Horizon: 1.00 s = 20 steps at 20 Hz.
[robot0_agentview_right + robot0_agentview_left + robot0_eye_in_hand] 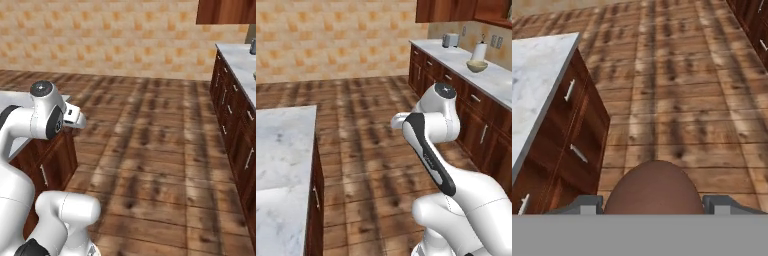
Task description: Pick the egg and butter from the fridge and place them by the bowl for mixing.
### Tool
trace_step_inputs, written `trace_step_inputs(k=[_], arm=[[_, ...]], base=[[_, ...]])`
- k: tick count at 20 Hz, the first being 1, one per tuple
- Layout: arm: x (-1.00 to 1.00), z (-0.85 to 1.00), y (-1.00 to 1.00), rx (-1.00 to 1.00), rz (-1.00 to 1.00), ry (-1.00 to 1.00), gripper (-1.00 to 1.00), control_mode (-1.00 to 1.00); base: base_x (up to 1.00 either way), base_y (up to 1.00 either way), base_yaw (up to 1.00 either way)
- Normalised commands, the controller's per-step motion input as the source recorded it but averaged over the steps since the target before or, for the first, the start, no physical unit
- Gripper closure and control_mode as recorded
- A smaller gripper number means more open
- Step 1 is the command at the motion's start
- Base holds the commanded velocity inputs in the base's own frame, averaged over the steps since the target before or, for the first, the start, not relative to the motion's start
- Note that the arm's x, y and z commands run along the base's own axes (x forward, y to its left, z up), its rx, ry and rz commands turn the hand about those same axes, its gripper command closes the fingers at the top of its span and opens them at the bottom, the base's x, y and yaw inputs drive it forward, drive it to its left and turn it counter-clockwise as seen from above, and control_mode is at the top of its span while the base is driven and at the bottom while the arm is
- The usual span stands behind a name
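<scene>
One brown egg [653, 187] sits between the two grey fingers [587, 204] of the gripper [653, 205] in the hand view, and the fingers hold it from both sides. The egg hangs over the wooden floor [682, 100], just beside the island cabinet [572, 145] with the white marble top [537, 85]. The bowl [477, 66] stands far from the island, on the long counter [491, 75] by the wall, next to a white paper roll [479, 51]. A toaster [450, 39] stands farther along that same counter. The white arm [431, 150] is bent over the floor between the island and the counter.
</scene>
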Motion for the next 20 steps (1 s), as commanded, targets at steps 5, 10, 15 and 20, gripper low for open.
trace_step_inputs(k=[5, 10, 15, 20], arm=[[0.0, 0.0, 0.0, 0.0, 0.0, 0.0, 1.0, 1.0], [0.0, 0.0, 0.0, 0.0, 0.0, 0.0, 1.0, 1.0], [0.0, 0.0, 0.0, 0.0, 0.0, 0.0, 1.0, 1.0], [0.0, 0.0, 0.0, 0.0, 0.0, 0.0, 1.0, 1.0]], base=[[0.91, 0.0, -0.01], [0.78, 0.01, -0.16], [0.74, 0.03, -0.21], [0.71, 0.05, -0.25]])
